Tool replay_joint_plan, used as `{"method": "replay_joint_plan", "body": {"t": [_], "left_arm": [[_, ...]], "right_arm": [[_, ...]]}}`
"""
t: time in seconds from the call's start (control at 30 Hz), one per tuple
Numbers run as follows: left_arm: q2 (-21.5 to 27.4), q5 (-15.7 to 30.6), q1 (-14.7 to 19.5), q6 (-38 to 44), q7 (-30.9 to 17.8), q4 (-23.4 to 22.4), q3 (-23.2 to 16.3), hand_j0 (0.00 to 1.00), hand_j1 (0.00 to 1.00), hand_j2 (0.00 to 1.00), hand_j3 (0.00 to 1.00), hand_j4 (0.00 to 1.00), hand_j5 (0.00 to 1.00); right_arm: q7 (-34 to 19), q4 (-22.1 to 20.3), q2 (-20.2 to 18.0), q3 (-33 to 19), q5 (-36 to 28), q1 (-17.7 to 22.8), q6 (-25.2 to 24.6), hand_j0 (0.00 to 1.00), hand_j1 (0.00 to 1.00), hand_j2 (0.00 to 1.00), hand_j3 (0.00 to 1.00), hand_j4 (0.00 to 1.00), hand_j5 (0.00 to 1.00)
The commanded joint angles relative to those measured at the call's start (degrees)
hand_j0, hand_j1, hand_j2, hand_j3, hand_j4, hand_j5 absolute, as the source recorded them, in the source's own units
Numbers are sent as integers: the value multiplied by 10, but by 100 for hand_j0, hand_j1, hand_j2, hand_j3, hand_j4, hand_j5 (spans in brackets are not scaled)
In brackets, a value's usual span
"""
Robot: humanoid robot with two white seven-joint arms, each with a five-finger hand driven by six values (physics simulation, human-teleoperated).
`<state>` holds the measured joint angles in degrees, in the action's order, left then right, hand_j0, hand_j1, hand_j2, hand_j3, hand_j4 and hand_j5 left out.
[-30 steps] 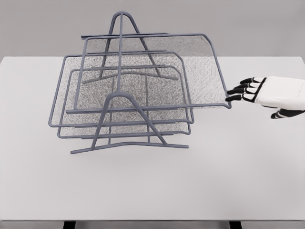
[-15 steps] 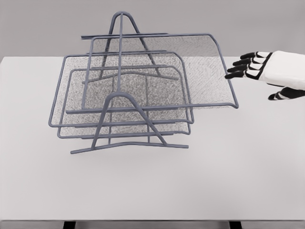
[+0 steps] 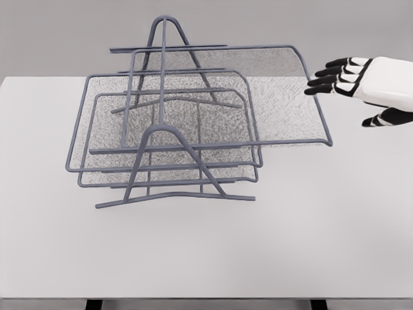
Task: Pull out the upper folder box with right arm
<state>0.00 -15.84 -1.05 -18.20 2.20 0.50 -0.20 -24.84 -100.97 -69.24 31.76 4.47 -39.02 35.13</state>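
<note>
A grey wire rack stands on the white table, holding three mesh trays. The upper tray sticks out to the right past the two lower trays; its right rim reaches about four fifths across the table. My right hand is just right of the tray's far right corner, fingers spread and pointing left, thumb hanging lower. Its fingertips are hooked over the rim, pulling the tray out. The left arm does not show.
The rack's A-shaped end frames rise above the trays at front and back. The table's front edge runs along the bottom of the view, with dark legs below it.
The upper tray has slid further right out of the rack. My right hand has risen from the tray's front right corner to its far right corner and still has its fingers on the rim.
</note>
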Motion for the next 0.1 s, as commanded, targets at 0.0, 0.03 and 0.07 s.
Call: {"method": "replay_joint_plan", "body": {"t": [0.0, 0.03, 0.07], "left_arm": [[0, 0, 0, 0, 0, 0, 0, 100, 100, 100, 100, 100, 100], [0, 0, 0, 0, 0, 0, 0, 100, 100, 100, 100, 100, 100], [0, 0, 0, 0, 0, 0, 0, 100, 100, 100, 100, 100, 100]], "right_arm": [[1, 0, -3, -2, -5, 0, -1, 100, 100, 100, 100, 100, 100], [0, 0, -2, -2, -5, 0, -1, 100, 100, 100, 100, 100, 100], [0, 0, -2, -2, -5, 0, -1, 100, 100, 100, 100, 100, 100]]}}
